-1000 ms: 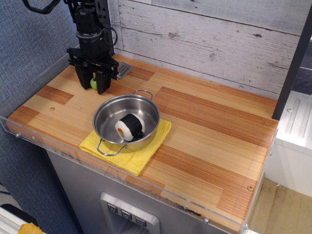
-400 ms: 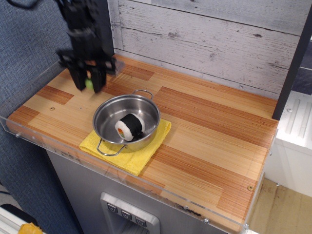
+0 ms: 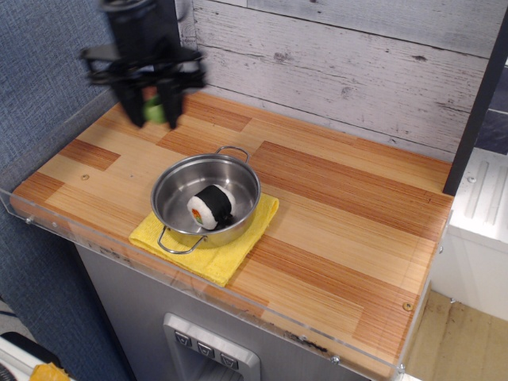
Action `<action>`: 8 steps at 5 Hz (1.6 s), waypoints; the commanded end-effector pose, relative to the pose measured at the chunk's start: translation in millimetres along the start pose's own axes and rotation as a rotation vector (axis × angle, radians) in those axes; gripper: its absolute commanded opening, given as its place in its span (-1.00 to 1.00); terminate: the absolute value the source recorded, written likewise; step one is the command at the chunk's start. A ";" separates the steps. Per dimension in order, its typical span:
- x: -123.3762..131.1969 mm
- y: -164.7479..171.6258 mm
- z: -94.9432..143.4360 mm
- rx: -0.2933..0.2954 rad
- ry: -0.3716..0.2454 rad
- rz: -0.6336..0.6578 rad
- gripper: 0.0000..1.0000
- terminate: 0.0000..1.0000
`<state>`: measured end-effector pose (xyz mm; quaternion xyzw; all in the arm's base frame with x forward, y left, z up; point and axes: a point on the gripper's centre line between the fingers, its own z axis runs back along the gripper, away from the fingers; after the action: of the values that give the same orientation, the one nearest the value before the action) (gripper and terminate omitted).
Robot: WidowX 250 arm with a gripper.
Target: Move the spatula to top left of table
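Note:
My gripper (image 3: 155, 113) is blurred with motion above the back left corner of the wooden table (image 3: 341, 190). Its two black fingers are shut on the lime-green handle of the spatula (image 3: 155, 109), which hangs lifted off the table top. Only the green handle shows between the fingers. The grey blade is a faint blur at the gripper's right side, and I cannot make out its edges.
A steel pot (image 3: 178, 190) with a sushi roll (image 3: 209, 206) inside stands on a yellow cloth (image 3: 238, 250) near the front left. A clear acrylic rim (image 3: 48, 226) lines the table edges. A grey plank wall (image 3: 341, 63) runs along the back.
The gripper has risen off the table with the spatula in it and shifted a little toward the back left corner. The pot and cloth have not moved.

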<state>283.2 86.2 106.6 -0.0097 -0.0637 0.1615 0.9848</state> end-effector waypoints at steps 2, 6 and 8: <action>-58.5 -128.8 -13.5 -0.011 -0.069 -0.326 -1.00 -1.00; -105.5 -139.0 -71.7 0.029 0.047 -0.064 -1.00 -1.00; -104.5 -135.0 -73.8 -0.015 0.080 -0.067 1.00 -1.00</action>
<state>238.7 -73.1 12.9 -0.0108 0.0013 0.1282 0.9917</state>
